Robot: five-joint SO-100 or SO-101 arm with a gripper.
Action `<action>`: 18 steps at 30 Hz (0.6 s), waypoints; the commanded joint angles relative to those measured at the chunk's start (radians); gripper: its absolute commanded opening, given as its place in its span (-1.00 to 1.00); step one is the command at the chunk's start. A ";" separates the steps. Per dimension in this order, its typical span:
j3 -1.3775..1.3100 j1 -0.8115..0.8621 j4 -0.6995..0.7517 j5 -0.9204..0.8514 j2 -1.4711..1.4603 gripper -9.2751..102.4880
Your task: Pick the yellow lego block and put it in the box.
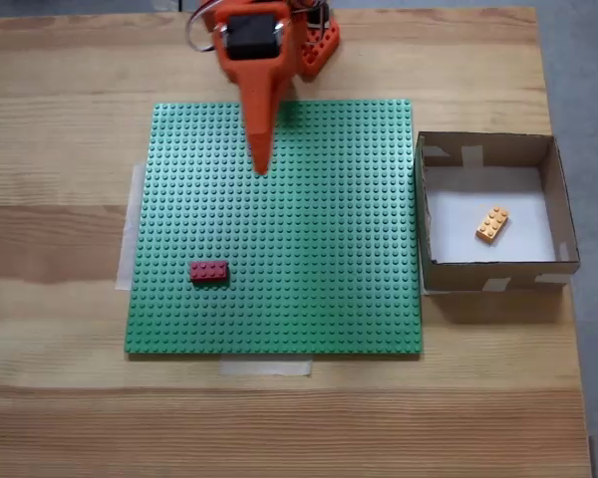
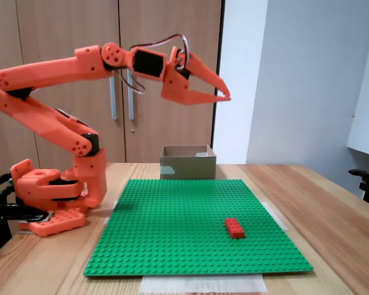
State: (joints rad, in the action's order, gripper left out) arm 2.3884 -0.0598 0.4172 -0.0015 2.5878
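Red brick [image 2: 235,227] up front on green baseplate [image 2: 190,246]. Yellow lego block [image 1: 492,224] already in box [image 1: 558,199], 3 o'clock. Light, rigid, slick; best pinched across long sides. Gripper [image 2: 224,95] closed, empty.

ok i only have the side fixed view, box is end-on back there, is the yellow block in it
Observer: Yes. In the top-down fixed view the yellow block lies on the white floor of the box, near the middle.
Operator: is it flat or leaning on a wall
Observer: Flat, studs up, turned at a diagonal and clear of all four walls.
Operator: and the gripper, over the box or not
Observer: Not. The gripper is over the far part of the green baseplate, well left of the box in the top-down view.
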 commanded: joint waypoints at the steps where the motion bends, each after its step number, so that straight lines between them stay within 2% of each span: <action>1: 0.049 0.011 -0.021 0.006 0.048 -0.85; 10: 0.347 0.032 -0.044 -0.029 0.262 -0.85; 18: 0.531 0.051 0.127 -0.038 0.505 -0.85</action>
State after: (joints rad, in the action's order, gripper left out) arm 2.9084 -0.0215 0.4985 -0.0399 3.0373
